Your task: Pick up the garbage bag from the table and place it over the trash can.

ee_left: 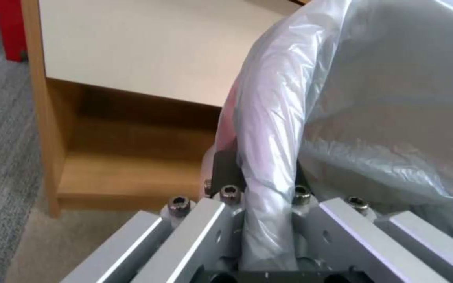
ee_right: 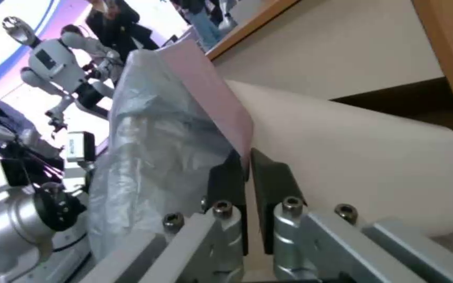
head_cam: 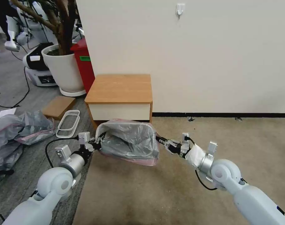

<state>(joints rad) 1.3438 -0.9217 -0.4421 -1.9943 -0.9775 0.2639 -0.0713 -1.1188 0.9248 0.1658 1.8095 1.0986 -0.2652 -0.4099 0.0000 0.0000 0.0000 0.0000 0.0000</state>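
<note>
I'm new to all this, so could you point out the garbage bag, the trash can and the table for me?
garbage bag (head_cam: 130,140): head view, on its grey plastic middle.
trash can (ee_right: 352,157): right wrist view, on its cream side wall.
table (head_cam: 120,87): head view, on its bare wooden top.

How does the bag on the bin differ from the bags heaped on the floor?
The garbage bag is spread open over the trash can, pinched at opposite sides by the left gripper and right gripper. The heap of bags lies crumpled and untouched on the floor at the robot's left. Both are grey plastic with pink edging.
</note>
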